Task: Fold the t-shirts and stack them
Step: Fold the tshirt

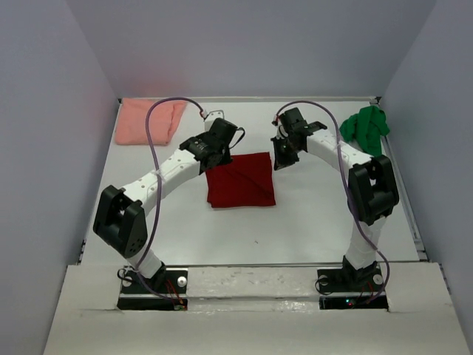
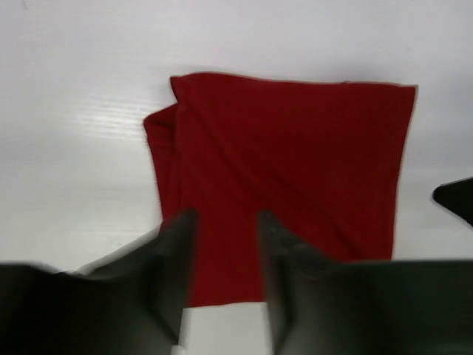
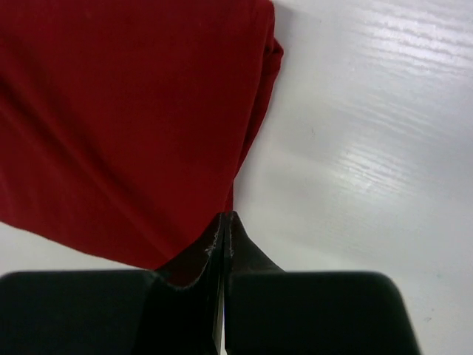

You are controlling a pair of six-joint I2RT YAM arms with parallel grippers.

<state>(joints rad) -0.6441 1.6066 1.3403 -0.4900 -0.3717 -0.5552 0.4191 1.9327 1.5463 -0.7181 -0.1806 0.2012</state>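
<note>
The dark red t-shirt (image 1: 240, 180) lies folded into a flat square in the middle of the table (image 1: 310, 222). It lies in the middle of the left wrist view (image 2: 295, 170) and fills the left half of the right wrist view (image 3: 126, 118). My left gripper (image 1: 219, 157) hovers over the shirt's far left corner. Its fingers (image 2: 177, 251) stand apart, and the cloth and a strip of white table show in the gap (image 2: 225, 237). My right gripper (image 1: 281, 158) is shut and empty (image 3: 225, 220), beside the shirt's far right corner. The pale pink t-shirt (image 1: 150, 120) lies at the far left, and the green t-shirt (image 1: 367, 127) is bunched at the far right.
Grey walls close in the table on the left, back and right. A purple cable loops over each arm. The right gripper's tip shows at the right edge of the left wrist view (image 2: 454, 198).
</note>
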